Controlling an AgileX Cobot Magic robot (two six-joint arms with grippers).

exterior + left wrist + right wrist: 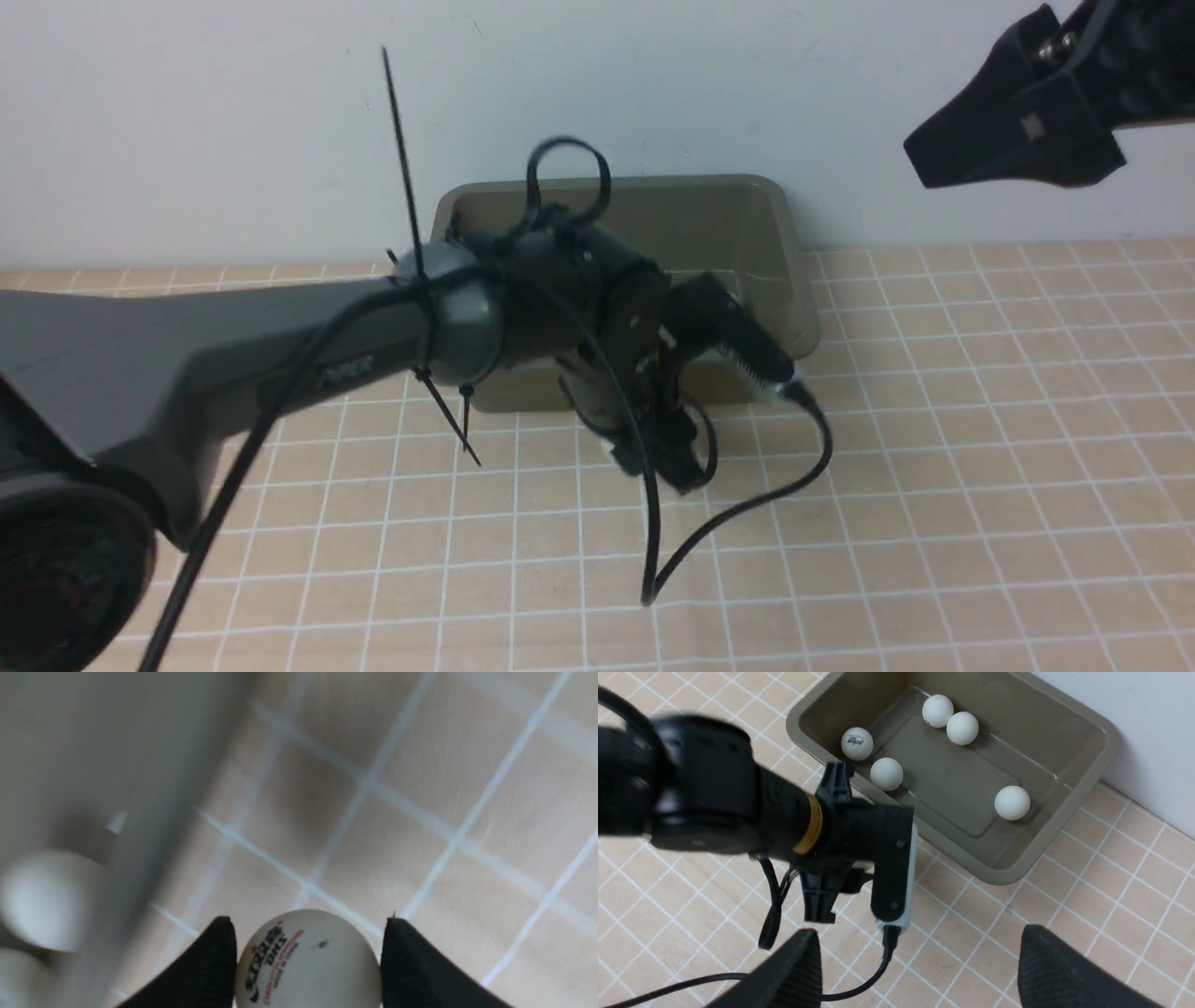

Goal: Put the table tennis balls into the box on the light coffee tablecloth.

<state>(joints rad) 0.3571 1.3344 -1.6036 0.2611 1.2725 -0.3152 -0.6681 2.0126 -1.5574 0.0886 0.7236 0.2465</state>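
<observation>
In the left wrist view a white table tennis ball [306, 963] with a printed logo sits between the black fingers of my left gripper [308, 926], which is shut on it. It hangs over the light coffee tablecloth [420, 788], just outside the box wall [93, 765]. The olive-green box [1057, 833] stands by the back wall and holds several white balls [1012, 802]. In the front view the left wrist [597, 317] covers the box [747, 201] in part. My right gripper [920, 938] hovers high at the right, open and empty.
A white wall [233, 121] rises right behind the box. The left arm's black cable [747, 504] loops down onto the cloth in front of the box. The right gripper [1018, 131] hangs in the upper right corner of the front view.
</observation>
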